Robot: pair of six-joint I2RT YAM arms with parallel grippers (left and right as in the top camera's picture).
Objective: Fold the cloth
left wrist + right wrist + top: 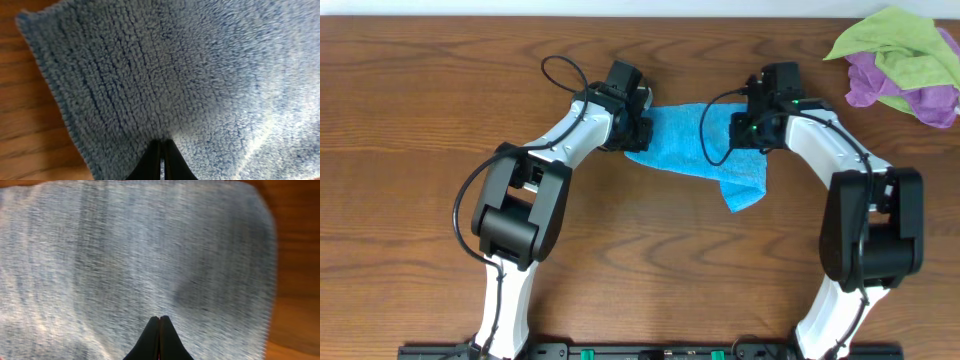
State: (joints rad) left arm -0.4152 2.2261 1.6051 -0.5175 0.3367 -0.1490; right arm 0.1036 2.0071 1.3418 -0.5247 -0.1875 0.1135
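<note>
I see the blue cloth [705, 150] lying rumpled at the far middle of the wooden surface [620, 280], my left tool [638, 135] over its left part and my right tool [751, 133] over its right part, fingers pressed together, with a green-and-purple rag pile [905, 60] well apart in the far right corner.

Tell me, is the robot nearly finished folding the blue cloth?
Not yet. Done: the left hand and right hand are each shut over the blue cloth, not gripping it. In hand: nothing; the cloth lies on the table, one corner sticking out toward the front. Left: laying one half over the other; no neat fold shows yet.
</note>
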